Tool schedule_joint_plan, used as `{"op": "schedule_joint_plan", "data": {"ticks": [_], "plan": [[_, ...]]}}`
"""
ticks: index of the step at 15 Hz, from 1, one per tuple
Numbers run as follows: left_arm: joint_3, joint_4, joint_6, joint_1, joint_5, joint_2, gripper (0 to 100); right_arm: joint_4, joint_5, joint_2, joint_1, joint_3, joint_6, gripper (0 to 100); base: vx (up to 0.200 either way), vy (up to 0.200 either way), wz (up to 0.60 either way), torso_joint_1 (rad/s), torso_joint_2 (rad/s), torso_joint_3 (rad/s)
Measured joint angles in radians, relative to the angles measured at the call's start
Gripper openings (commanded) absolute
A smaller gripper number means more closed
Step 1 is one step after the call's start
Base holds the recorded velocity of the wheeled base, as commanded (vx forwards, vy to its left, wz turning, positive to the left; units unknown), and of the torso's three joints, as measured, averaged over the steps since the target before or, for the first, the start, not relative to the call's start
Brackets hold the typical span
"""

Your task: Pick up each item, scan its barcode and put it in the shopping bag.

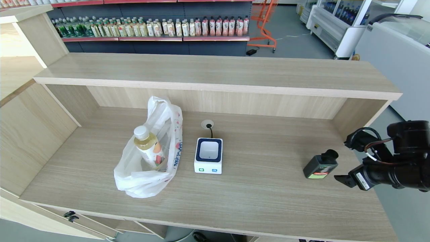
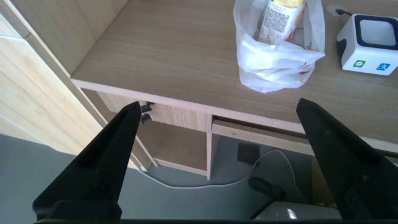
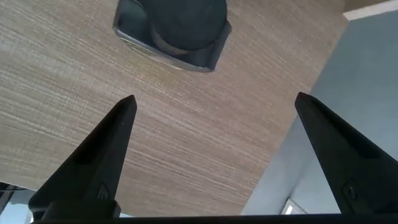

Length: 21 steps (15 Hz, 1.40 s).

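Observation:
A white plastic shopping bag (image 1: 144, 178) (image 2: 273, 65) stands open on the wooden counter, left of centre. Upright inside it is a bottle (image 1: 147, 146) (image 2: 278, 18) of yellowish drink with a pale cap. Beside the bag sits the white barcode scanner (image 1: 208, 155) (image 2: 368, 34) with a dark blue window frame. A small dark grey container (image 1: 319, 166) (image 3: 174, 28) with a black round cap lies near the counter's right end. My right gripper (image 3: 216, 98) is open just short of that container, not touching it. My left gripper (image 2: 217, 106) hangs open above the counter's front edge, holding nothing.
A raised back ledge (image 1: 215, 72) and side walls (image 1: 37, 127) box in the counter. A cable hole (image 1: 207, 124) lies behind the scanner. The counter's right edge (image 1: 376, 198) runs close to the container. Bare surface lies between scanner and container.

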Motion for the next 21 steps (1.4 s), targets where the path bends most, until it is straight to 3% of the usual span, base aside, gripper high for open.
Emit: {"op": "schedule_joint_plan", "data": {"ticks": [2,7,16,17,21], "plan": [[0.000,0.000,0.000,0.000,0.000,0.000,100,-0.022,0.064,0.057,0.034,-0.028,-0.004,100,0.000,0.000,0.00,0.000,0.00,0.000],[0.000,0.000,0.000,0.000,0.000,0.000,100,-0.072,0.078,0.168,0.081,-0.122,-0.067,100,0.000,0.000,0.00,0.000,0.00,0.000],[0.000,0.000,0.000,0.000,0.000,0.000,100,-0.099,0.170,0.232,0.096,-0.144,-0.073,100,0.000,0.000,0.00,0.000,0.00,0.000],[0.000,0.000,0.000,0.000,0.000,0.000,100,-0.100,0.170,0.236,0.096,-0.145,-0.073,0,0.000,0.000,0.00,0.000,0.00,0.000],[0.000,0.000,0.000,0.000,0.000,0.000,100,-0.102,0.171,0.243,0.099,-0.142,-0.093,0,0.000,0.000,0.00,0.000,0.00,0.000]]}}
